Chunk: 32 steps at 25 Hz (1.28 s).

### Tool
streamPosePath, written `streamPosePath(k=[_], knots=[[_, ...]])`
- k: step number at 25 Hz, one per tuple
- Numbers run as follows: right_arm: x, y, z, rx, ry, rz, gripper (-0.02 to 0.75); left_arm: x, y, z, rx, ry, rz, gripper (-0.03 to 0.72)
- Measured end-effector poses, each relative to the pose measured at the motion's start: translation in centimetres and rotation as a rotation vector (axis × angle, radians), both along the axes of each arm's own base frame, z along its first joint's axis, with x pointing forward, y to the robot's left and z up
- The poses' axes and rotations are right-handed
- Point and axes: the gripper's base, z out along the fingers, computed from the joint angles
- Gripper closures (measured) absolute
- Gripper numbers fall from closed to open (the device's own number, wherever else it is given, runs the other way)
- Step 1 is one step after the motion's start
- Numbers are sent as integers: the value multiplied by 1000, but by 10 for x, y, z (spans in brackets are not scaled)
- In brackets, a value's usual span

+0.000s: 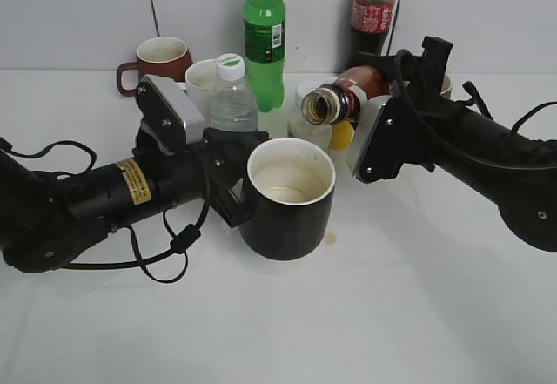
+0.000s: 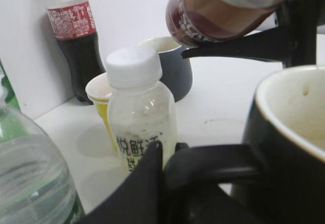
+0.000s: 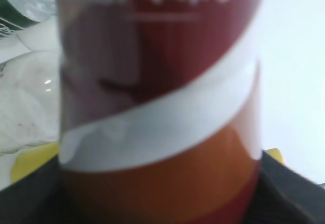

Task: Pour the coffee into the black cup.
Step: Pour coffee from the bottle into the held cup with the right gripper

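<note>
The black cup stands at mid-table, off-white and stained inside. My left gripper is shut on its loop handle; the left wrist view shows the cup at right and the handle between the fingers. My right gripper is shut on the coffee bottle and holds it tipped about level. The bottle's open mouth is just above and behind the cup's far right rim. No stream shows. The bottle shows at the top of the left wrist view and fills the right wrist view, hiding the jaws.
Behind the cup stand a white-capped clear bottle, a green bottle, a cola bottle, a maroon mug, a white cup and a yellow cup. A dark grey mug stands further back. A brown drop lies beside the cup.
</note>
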Motion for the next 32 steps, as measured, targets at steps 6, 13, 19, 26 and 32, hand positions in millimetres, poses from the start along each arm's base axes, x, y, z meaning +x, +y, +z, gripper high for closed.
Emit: streamPosePath(k=[6,13,19,26,32], knots=[[0,0,1,-36,-35,1,234,-1,-1,0,-1,-6,-15,650],[1,-1,2,-80,-76,-10,234,-3,-2,0,9,-11,-45,650],[1,-2,2,-101,-94,-18,234,-3,-2,0,9,-11,-45,650],[2,-3,3,-126,-119,-28,234,-3,-2,0,9,-12,-47,650],[2,-3,5,-121,-132,-33,234,-3,-2,0,10,-12,-48,650]])
